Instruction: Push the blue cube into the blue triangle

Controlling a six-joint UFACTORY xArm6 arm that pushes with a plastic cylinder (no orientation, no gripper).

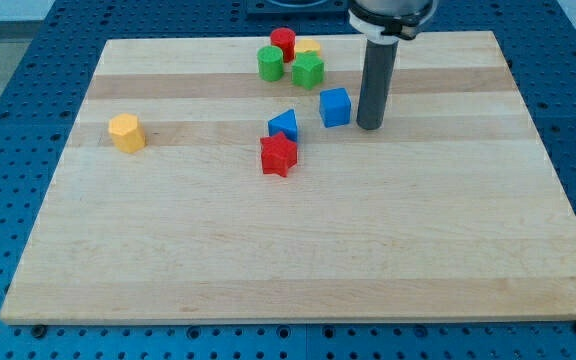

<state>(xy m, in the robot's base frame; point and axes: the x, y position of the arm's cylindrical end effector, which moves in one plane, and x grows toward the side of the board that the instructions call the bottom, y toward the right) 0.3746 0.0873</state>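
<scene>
Resting on the desk (488, 250), my tip (369, 126) sits just beside the blue cube (335, 107), on its view-right side. The blue triangle (284, 125) lies near the cube's opposite side, slightly lower. No fingers exist, only a rod; pushing view-left looks right.

This is a robotics lab bench: a pale wooden board (298, 240) lies on a blue perforated metal table (8, 120) with a regular grid of mounting holes, and small plastic test blocks (286, 100) are scattered over the board.
</scene>
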